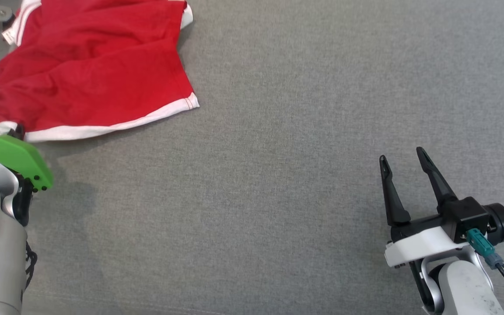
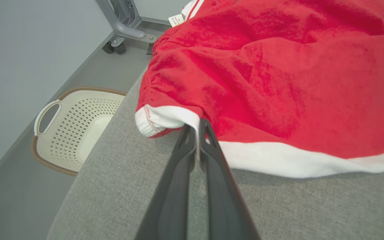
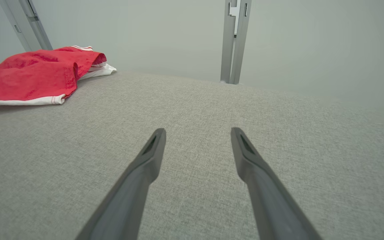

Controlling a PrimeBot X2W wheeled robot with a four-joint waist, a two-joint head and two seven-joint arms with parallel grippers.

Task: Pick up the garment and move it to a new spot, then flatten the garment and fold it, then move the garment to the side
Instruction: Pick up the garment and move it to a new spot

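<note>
The red shorts (image 1: 90, 65) lie rumpled at the far left of the grey surface (image 1: 256, 183), their left side right at its edge. Their white hem (image 2: 278, 163) faces the robot and runs left to right, rising a little toward the right corner.

The left hand (image 2: 197, 125) is pressed together on that hem at its near-left corner, a thin fold of white cloth pinched between the dark fingers (image 2: 218, 173). The shorts therefore spread ahead of this hand and off to its right, with nearly all the cloth away from the grip.

The right hand (image 1: 402, 155) hovers with its fingers spread and holding nothing, low at the right of the surface and well apart from the shorts, which lie up and to its left. The left arm is clearly the nearer one, so the pick-up looks like its job, probably carrying the shorts rightward onto the open grey area.

A cream perforated basket (image 2: 78, 123) stands on the floor beside the surface's left edge.
</note>
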